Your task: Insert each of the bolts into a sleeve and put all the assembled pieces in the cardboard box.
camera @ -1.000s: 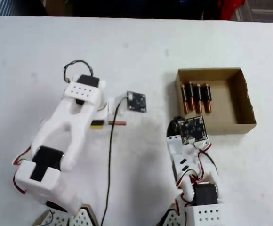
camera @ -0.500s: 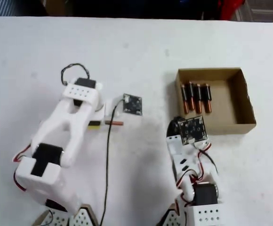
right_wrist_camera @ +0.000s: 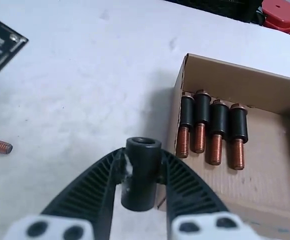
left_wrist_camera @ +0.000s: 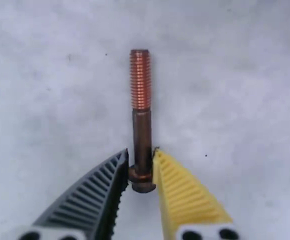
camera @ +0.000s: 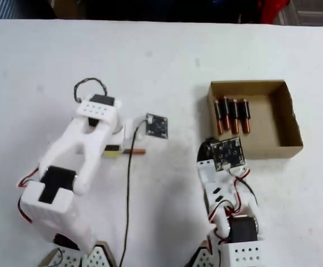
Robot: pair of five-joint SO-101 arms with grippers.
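Left of centre in the high view, the left hand (left_wrist_camera: 140, 152) is clenched on one copper bolt (left_wrist_camera: 141, 100). Its grey and yellow fingers (left_wrist_camera: 182, 195) grip the plain shank just above the head. The threaded end points toward the right of the frame. Whether the bolt touches the table (camera: 167, 61) cannot be determined. A black cable (camera: 128, 183) leads from the left arm's camera board (camera: 157, 126), crosses the bolt and runs down to the lower edge of the frame.

At lower centre of the high view, the right hand (right_wrist_camera: 143, 154) is hidden under the right arm's camera board (camera: 228, 153), just beside the lower left corner of the cardboard box (camera: 294, 119). The right wrist view supplies what the high view hides. There the right hand grasps one black sleeve (right_wrist_camera: 140, 172), with the open bore end pointing away from the wrist. That view also shows the bolt's threaded tip at the left edge of the frame and a corner of a circuit board at the upper left. The left wrist view shows the bolt's thread, shank and head against bare table.

Count: one bolt, one sleeve, one cardboard box and four assembled pieces (right_wrist_camera: 217, 117). In the high view the four pieces lie side by side in the left half of the box. Their black sleeves point toward the top of the frame and their copper threads toward the bottom. Bolt and sleeve are well apart.
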